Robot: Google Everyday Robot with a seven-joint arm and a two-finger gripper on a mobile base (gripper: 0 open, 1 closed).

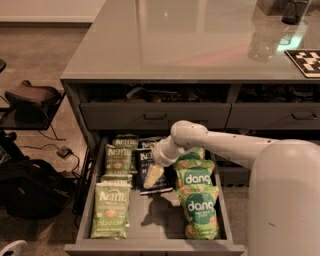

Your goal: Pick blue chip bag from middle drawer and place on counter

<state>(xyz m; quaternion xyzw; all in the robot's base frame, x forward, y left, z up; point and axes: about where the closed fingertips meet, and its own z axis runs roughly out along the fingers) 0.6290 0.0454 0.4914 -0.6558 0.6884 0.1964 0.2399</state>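
Observation:
The middle drawer (152,220) stands pulled out below the counter (175,40). The blue chip bag (144,161), navy with white Kettle lettering, lies flat in the drawer's middle, between the light green bags and the dang bags. A second navy bag edge (150,144) shows just behind it. My gripper (152,176) reaches down from the right on the white arm (225,145). It hangs right over the near part of the blue bag and hides part of it. I cannot tell whether it touches the bag.
Light green Kettle bags (111,209) fill the drawer's left side. Green dang bags (200,207) fill its right side, under my arm. Closed drawer fronts (155,116) sit above. A checkered board (306,61) and a dark cup (294,11) stand on the counter's far right. A black bag (30,192) lies on the floor at the left.

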